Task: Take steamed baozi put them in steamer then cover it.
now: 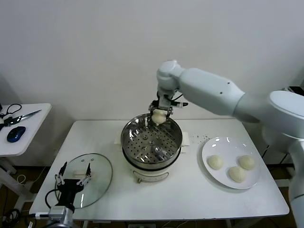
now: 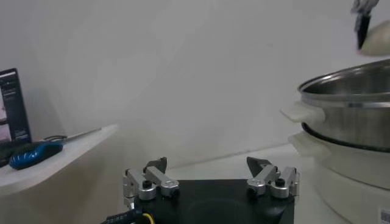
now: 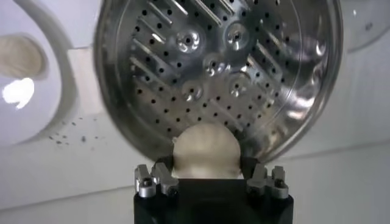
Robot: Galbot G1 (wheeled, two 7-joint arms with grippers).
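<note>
My right gripper (image 1: 159,113) is shut on one cream-white steamed baozi (image 1: 158,117) and hangs over the far rim of the steamer (image 1: 125,137). The right wrist view shows that baozi (image 3: 204,149) between the fingers of the right gripper (image 3: 205,165), with the perforated steel basket (image 3: 213,67) below holding nothing. Three more baozi (image 1: 237,174) lie on the white plate (image 1: 228,145). The glass cover (image 1: 99,166) lies flat at the table's front left. My left gripper (image 1: 73,174) hovers open over it, and its own view shows the left gripper (image 2: 210,171) with nothing between the fingers.
The plate stands to the right of the steamer. A small side table (image 1: 28,142) on the left carries scissors (image 1: 19,116) and a blue mouse (image 1: 15,134). Dark crumbs speckle the table between steamer and plate. A white wall stands close behind.
</note>
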